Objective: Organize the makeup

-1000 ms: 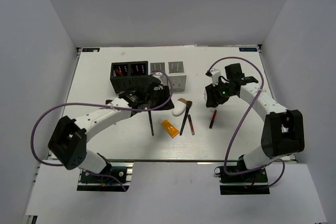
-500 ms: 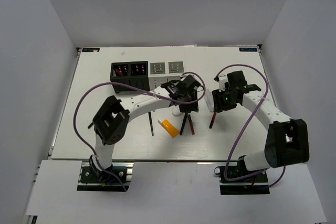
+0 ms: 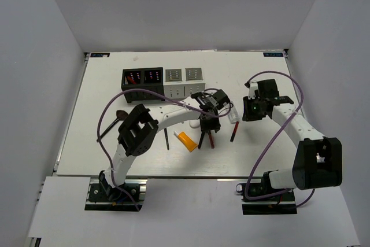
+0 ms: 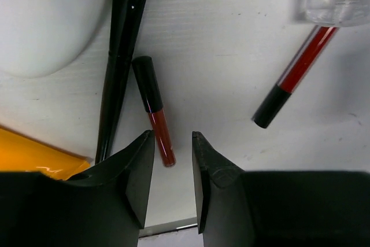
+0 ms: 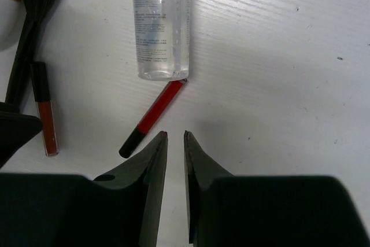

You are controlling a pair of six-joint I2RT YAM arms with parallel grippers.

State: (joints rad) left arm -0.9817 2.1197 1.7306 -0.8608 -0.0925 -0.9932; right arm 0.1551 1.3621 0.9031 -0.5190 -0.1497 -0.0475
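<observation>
At the far left of the table (image 3: 104, 143) stand the black compartment boxes (image 3: 143, 79), with the white compartment boxes (image 3: 185, 76) just beside them on their right; nearer the arms, a thin black brush (image 3: 166, 139) lies alone, and just right of it the orange tube (image 3: 186, 141) lies at a slant. Next comes the white sponge (image 4: 46, 15), with a second brush (image 4: 118, 85) lying beside it; touching that brush's handle is a dark-capped red gloss stick (image 4: 155, 111). The left gripper (image 4: 171, 143) hangs over this cluster, its jaws parted by a narrow gap and holding nothing (the stick's red end shows in that gap, ungripped). Further right a red pencil (image 5: 153, 118) with a black cap lies at a slant, its red tip at the base of the clear bottle (image 5: 161, 21), which lies on its side. The right gripper (image 5: 174, 138) sits just near the pencil's black cap, its jaws almost together with only a thin slit between them, holding nothing.
</observation>
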